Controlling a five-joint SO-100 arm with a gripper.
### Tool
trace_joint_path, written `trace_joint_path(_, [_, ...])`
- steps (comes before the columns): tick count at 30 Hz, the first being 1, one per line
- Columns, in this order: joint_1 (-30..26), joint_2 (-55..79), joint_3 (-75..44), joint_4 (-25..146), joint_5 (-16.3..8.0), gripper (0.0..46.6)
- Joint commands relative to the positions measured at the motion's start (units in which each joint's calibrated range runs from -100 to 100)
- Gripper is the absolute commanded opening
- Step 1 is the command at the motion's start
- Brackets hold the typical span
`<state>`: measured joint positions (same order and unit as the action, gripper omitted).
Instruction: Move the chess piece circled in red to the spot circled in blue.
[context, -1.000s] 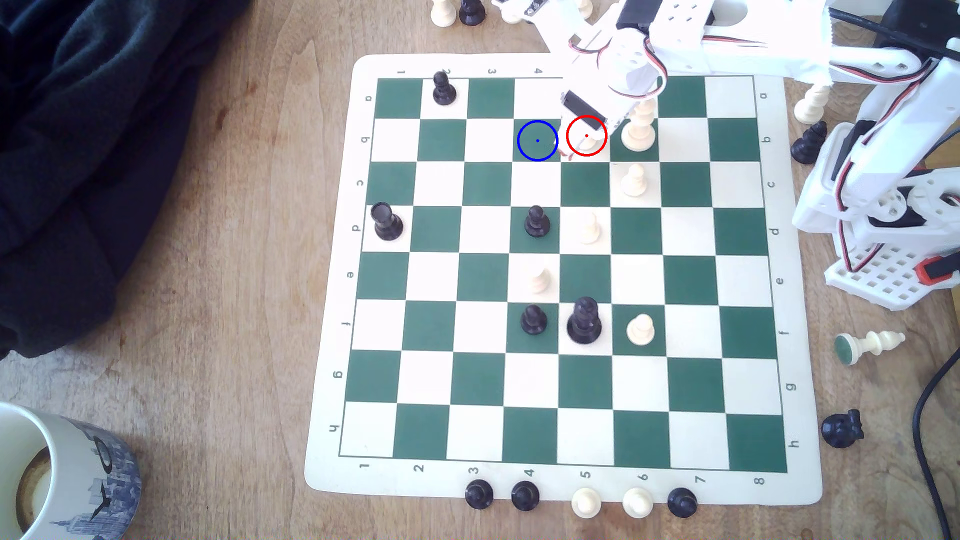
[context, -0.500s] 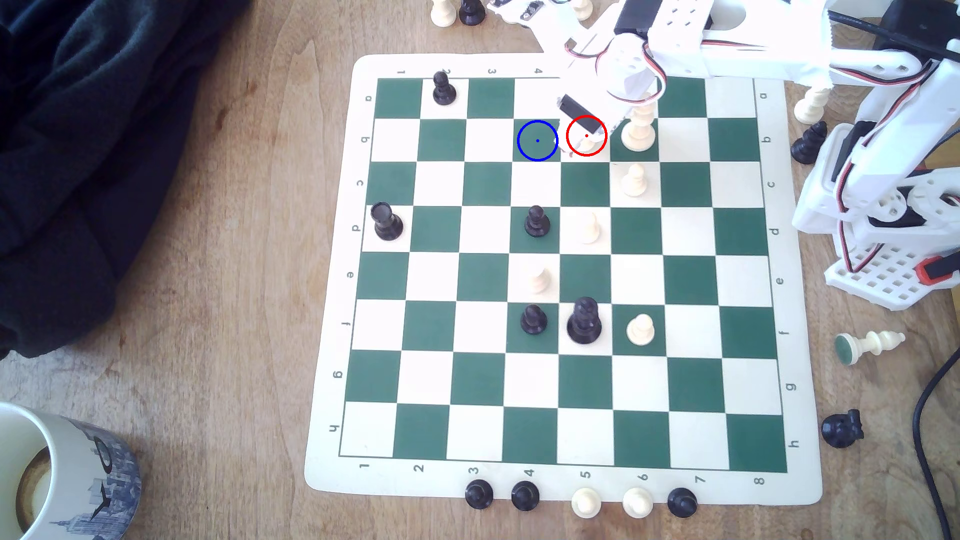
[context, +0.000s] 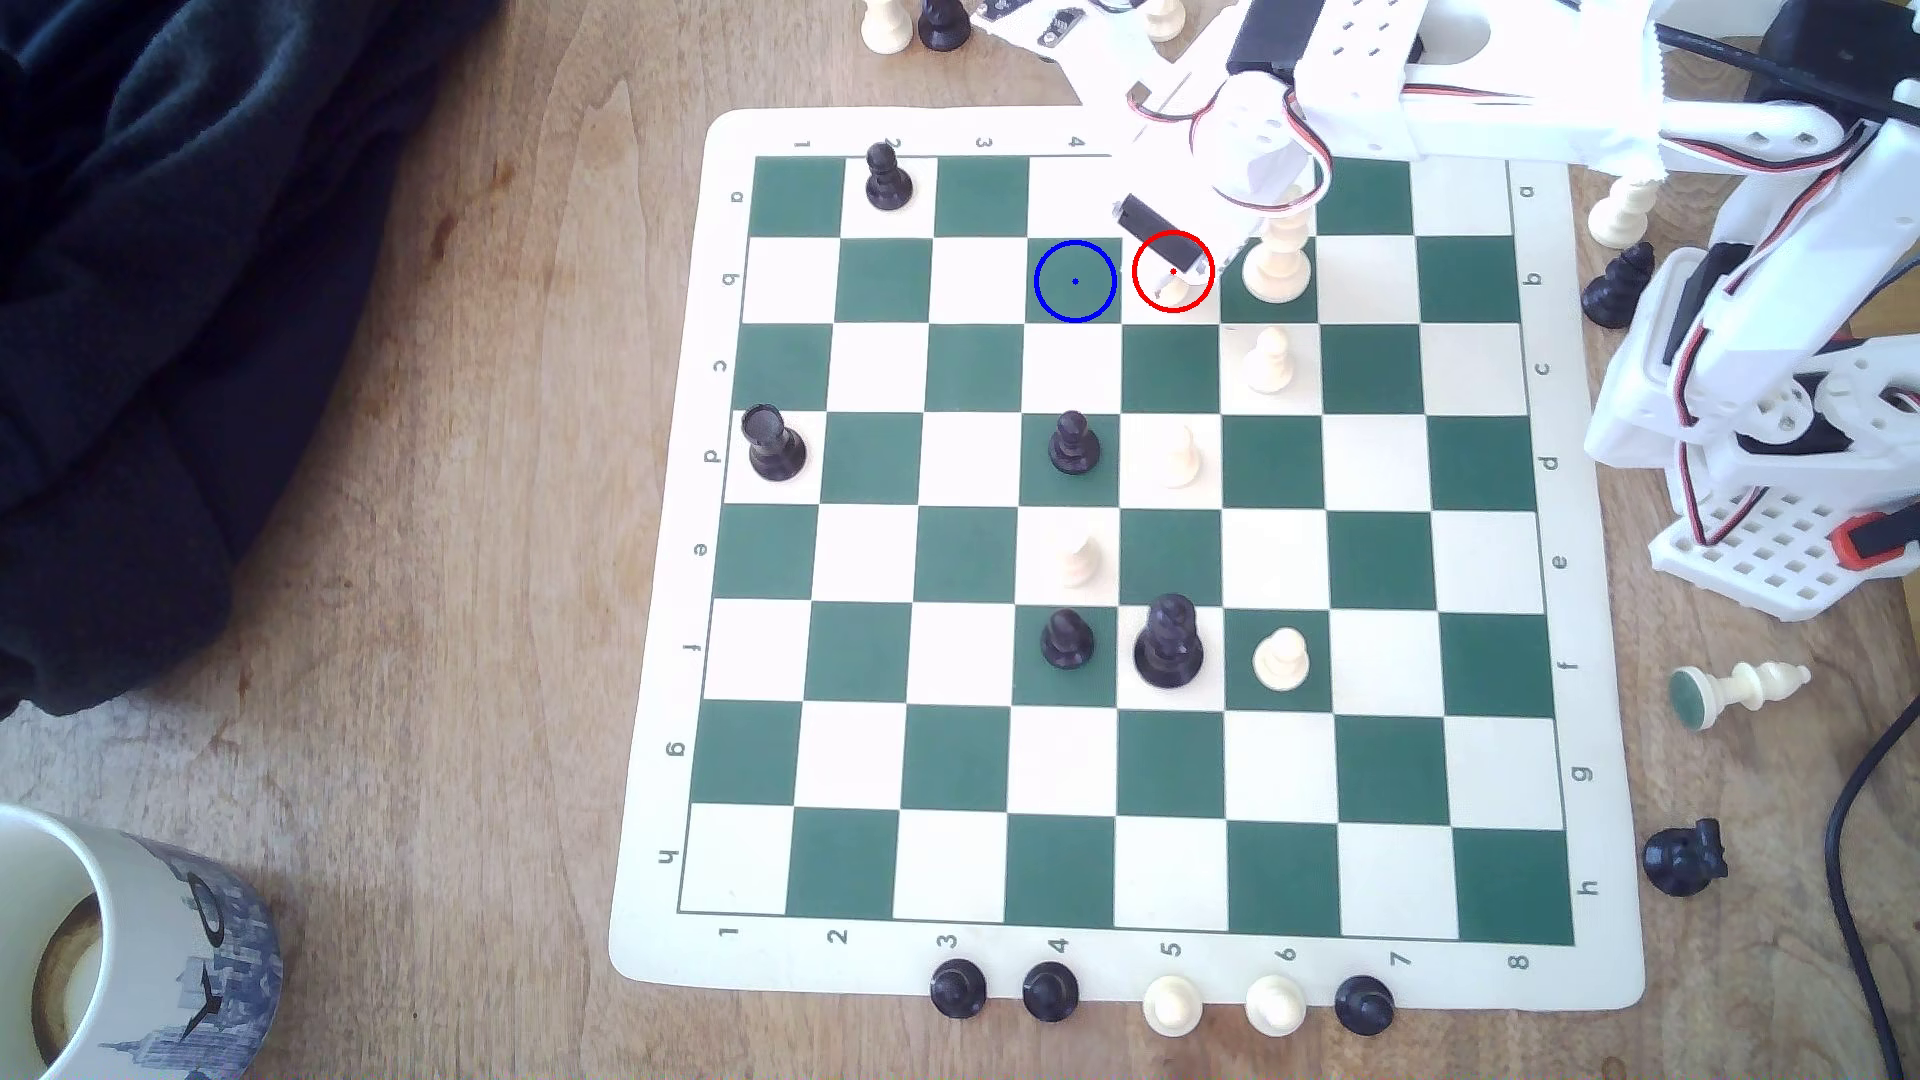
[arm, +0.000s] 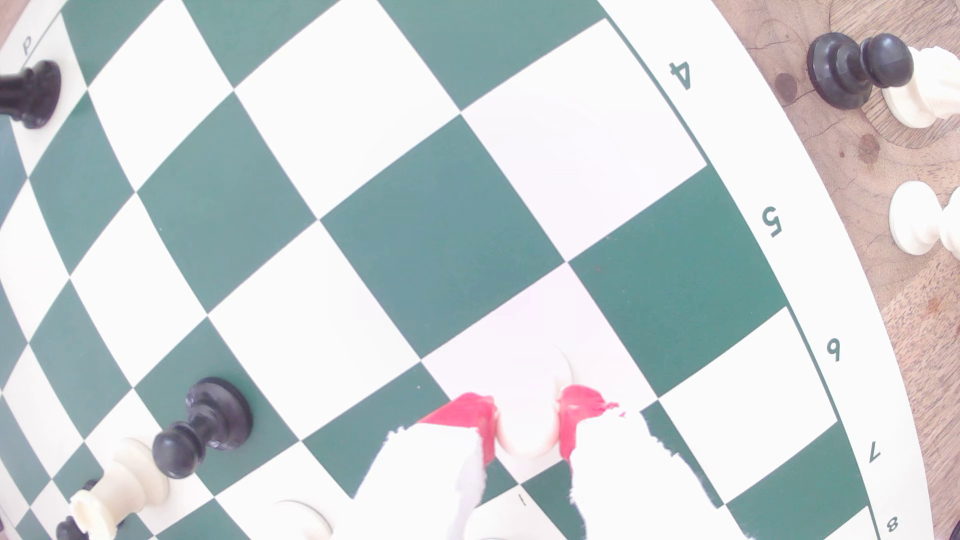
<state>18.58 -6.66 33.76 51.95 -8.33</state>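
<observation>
Fingers: two red-tipped fingers (arm: 574, 415) closed narrow on the head of the chess piece (arm: 527, 436), one on each side, touching it.
Gripper: the gripper (context: 1172, 272) comes in from 1 o'clock of the board in the exterior view and covers much of the red circle (context: 1173, 271).
Chess piece: cream pawn, base on the white square, row b, column 5; its lower edge (context: 1172, 296) peeps out under the gripper.
Spot: dark green square with a blue circle and centre dot (context: 1075, 280), bare, just beside the pawn's square at its 9 o'clock in the exterior view.
Cream king: tall cream king (context: 1278, 260) on the green square at the pawn's 3 o'clock, just beside the gripper.
Board: roll-up chessboard (context: 665, 582), green and white squares, cream border, lying flat.
Writing: digits 1 to 8 along the 12 and 6 o'clock borders, letters a to h along the 9 and 3 o'clock borders; the wrist view reads 4, 5, 6, 7, 8.
Surface: wooden table (context: 436, 519), brown grain with dark knots.
Surroundings: dark cloth (context: 187, 260) at 10 o'clock; mug (context: 135, 945) with a blue skyline print at 7 o'clock; black cable (context: 1860, 831) at 4 o'clock; white arm base (context: 1787, 488) at 3 o'clock.
Off-board pieces: five pawns, three black and two cream, in a row (context: 1172, 1002) on the 6 o'clock border; a cream piece (context: 1740, 691) lying on its side at 3 o'clock.
</observation>
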Motion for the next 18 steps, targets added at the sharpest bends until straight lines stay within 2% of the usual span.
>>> trace_joint_path(1, [-0.16,-1.06,-0.57,0.30,0.15,2.7])
trace_joint_path(8, [1.71,-5.99,-4.20,4.31,0.34,2.5])
trace_joint_path(18, [0.54,-8.79,-9.55,8.90,0.34,2.5])
